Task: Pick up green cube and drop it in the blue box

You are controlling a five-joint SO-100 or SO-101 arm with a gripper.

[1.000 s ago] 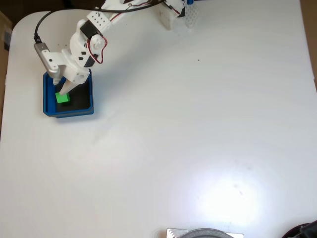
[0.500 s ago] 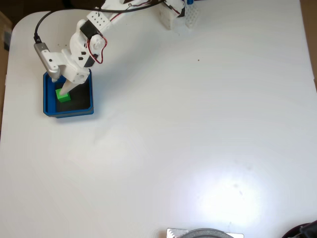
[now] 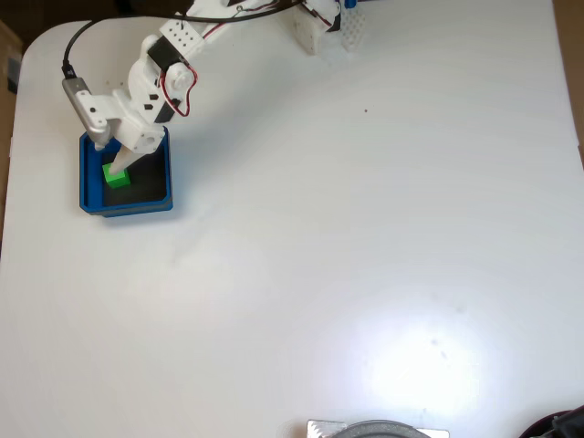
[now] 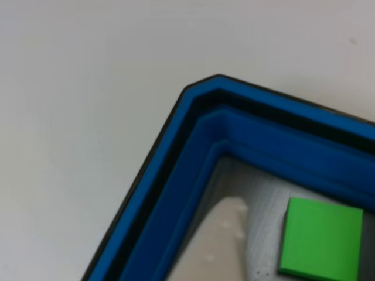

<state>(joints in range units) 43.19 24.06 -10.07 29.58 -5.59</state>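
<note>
— Green cube [image 3: 116,176] resting on the dark floor of the blue box [image 3: 162,204], just beside one white fingertip [image 4: 218,243] of the jaws [image 3: 117,164]. Spread or pressed together? Cannot tell.

— Looks light, stiff, smooth-faced. Best pinched across two opposite flat sides.

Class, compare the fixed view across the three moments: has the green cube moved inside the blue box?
Yes. The green cube shifted slightly toward the blue box's upper edge, and now looks settled.

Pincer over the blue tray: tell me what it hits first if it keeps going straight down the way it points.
Most likely the blue box's dark floor beside the green cube; the pincer points down inside it, though depth is unclear.
</note>
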